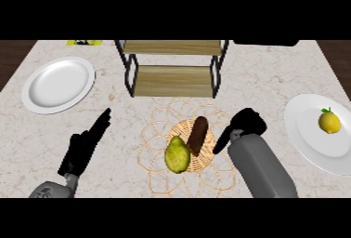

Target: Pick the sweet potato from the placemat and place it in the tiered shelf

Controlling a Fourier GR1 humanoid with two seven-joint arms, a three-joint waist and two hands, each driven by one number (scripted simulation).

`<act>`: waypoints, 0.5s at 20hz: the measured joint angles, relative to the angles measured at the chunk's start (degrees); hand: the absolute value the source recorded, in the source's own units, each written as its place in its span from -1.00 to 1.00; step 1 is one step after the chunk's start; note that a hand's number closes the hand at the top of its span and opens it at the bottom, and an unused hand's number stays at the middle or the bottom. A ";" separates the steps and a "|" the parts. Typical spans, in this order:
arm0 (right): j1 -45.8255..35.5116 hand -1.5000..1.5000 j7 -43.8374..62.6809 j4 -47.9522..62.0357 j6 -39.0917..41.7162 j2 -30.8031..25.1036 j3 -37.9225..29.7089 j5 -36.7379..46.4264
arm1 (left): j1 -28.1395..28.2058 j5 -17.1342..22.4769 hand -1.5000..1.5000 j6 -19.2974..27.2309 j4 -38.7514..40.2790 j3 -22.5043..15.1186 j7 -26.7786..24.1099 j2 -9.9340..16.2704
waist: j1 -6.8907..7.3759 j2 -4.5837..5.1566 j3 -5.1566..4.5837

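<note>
1. You are looking steeply down on a pale marbled desk (274,74) with dark strips at its left and right edges.
2. Your right hand (245,122) comes up from the lower edge on a grey forearm, angled slightly left. It sits just right of the sweet potato (198,135), fingers curled downward; you cannot tell whether it touches the sweet potato, and it grips nothing you can see.
3. Your left hand (86,144) lies over bare desk at the lower left, fingers straight and pointing up and to the right, holding nothing.
4. The sweet potato lies on the woven centre of the lacy placemat (161,116), beside a yellow-green pear (177,155) at its lower left.
5. The tiered shelf (174,79) stands just beyond the placemat, both wooden tiers bare.
6. A white plate (58,83) sits at the upper left; another plate (308,139) at the right, cut by the edge, carries a lemon (329,122).
7. A yellow item at the top edge and a dark shape at the top right are too cropped to identify.
</note>
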 measured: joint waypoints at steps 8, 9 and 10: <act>-2.58 1.00 -0.57 2.67 0.47 0.08 0.66 3.65 | -0.21 -0.29 0.00 0.06 0.74 0.31 -0.13 -0.52 | -0.17 0.06 0.17; -3.10 1.00 -0.75 3.03 0.58 0.17 0.61 4.40 | -0.05 -0.29 0.00 -0.08 0.82 0.33 -0.33 -0.47 | -0.12 0.12 0.24; -3.46 1.00 -0.92 3.26 0.67 0.30 0.46 5.17 | 0.01 -0.28 0.00 -0.13 0.82 0.51 -0.35 -0.28 | -0.17 0.13 0.33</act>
